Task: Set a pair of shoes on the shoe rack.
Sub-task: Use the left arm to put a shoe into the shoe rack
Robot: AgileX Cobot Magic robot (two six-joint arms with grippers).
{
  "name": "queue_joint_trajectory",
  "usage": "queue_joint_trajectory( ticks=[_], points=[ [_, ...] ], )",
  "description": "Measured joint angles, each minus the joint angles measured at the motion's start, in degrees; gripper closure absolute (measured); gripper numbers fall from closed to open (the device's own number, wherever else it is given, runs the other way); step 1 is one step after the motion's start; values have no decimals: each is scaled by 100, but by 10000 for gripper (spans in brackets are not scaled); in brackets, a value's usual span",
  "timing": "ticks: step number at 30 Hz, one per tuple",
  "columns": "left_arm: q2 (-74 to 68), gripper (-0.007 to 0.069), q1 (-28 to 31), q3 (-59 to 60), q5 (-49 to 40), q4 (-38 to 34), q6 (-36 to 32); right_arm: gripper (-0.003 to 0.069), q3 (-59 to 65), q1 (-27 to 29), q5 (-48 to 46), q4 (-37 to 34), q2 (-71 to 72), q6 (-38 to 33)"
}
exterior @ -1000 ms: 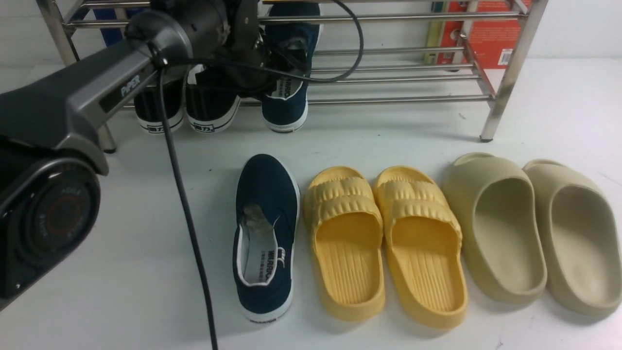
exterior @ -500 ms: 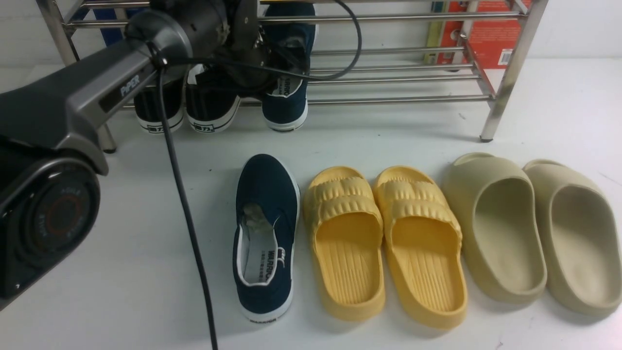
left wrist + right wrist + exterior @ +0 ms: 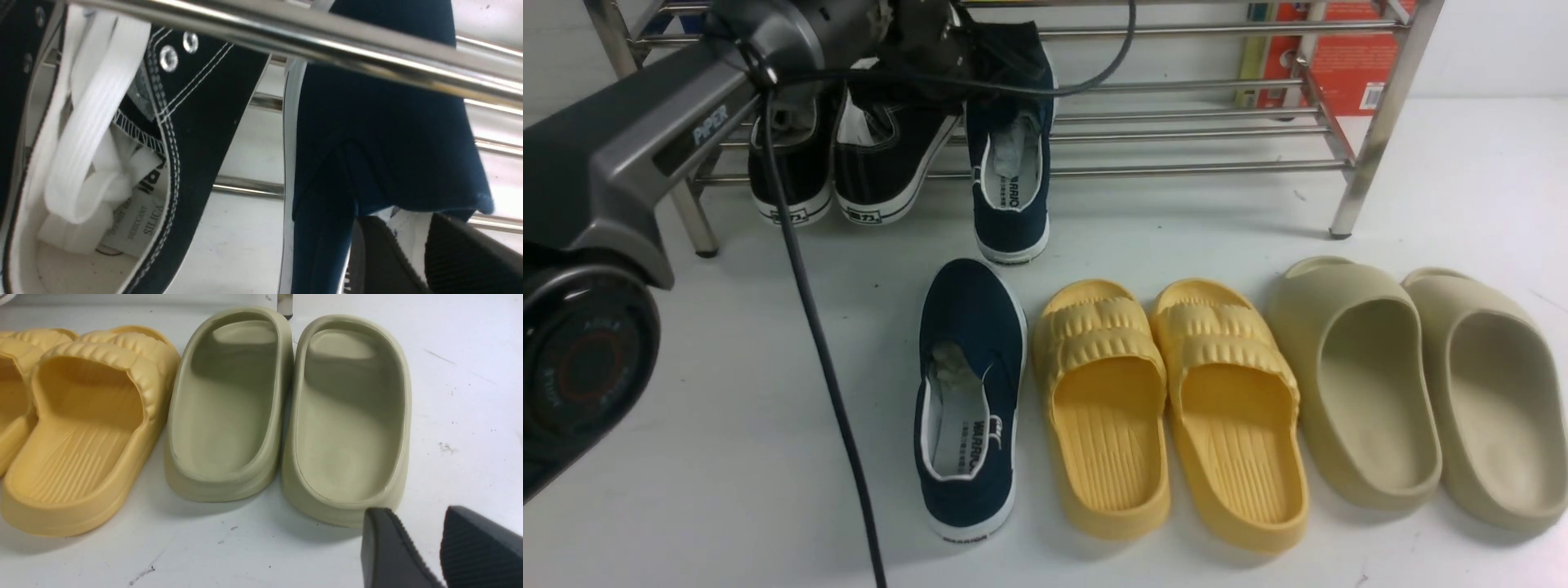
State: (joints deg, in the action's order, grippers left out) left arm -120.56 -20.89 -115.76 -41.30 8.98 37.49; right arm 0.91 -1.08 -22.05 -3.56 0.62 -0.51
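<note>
Your left arm (image 3: 645, 155) reaches far into the left part of the shoe rack (image 3: 1192, 167). In the left wrist view the left tool (image 3: 402, 223) stands spread, with its ribbed fingers (image 3: 470, 257) either side of the collar edge of the navy shoe (image 3: 1011, 188) and not visibly squeezing it. I judge the step in hand to be letting go of this first shoe. Make the gap wide enough to clear the collar, then back out toward the near side along the shoe's own line, missing the rack bar that crosses close by the tool. Mind the black lace-up sneakers (image 3: 849, 171) just left of it and the cable (image 3: 809, 327) hanging from the arm. The shoe sits tilted, toe up among the bars and heel down at the rack's front edge. It could slide, so check it before leaving.

It is navy canvas with a white sole edge, white lining and WARRIOR lettering on the insole. Its match, the second navy shoe (image 3: 970, 392), lies flat on the tabletop (image 3: 727, 367), nearer to you, toe toward the rack and just beside the yellow slippers (image 3: 1104, 408). Right of those lie beige slides (image 3: 1364, 384), and the right tool (image 3: 412, 517) hovers beside them, spread and empty.
</note>
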Motion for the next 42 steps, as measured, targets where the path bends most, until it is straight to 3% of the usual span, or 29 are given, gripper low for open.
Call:
queue_joint_trajectory(
  ticks=[9, 11, 15, 20, 25, 32, 42],
  points=[
    [348, 418, -7, 0, -407, -220, -242, 419, 0, 0, 0, 0, 0, 0],
    [401, 448, -26, 0, -610, -235, -368, 419, 0, 0, 0, 0, 0, 0],
    [591, 632, -347, 61, -1646, -228, -857, 419, 0, 0, 0, 0, 0, 0],
    [945, 638, -807, 639, -2097, -178, -984, 419, 0, 0, 0, 0, 0, 0],
    [1574, 638, -921, 1999, -1439, -128, -753, 419, 0, 0, 0, 0, 0, 0],
    [1989, 638, -910, 3954, 765, -81, -447, 419, 0, 0, 0, 0, 0, 0],
    [1419, 638, -603, 4014, 2005, 39, -288, 419, 0, 0, 0, 0, 0, 0]
  ],
)
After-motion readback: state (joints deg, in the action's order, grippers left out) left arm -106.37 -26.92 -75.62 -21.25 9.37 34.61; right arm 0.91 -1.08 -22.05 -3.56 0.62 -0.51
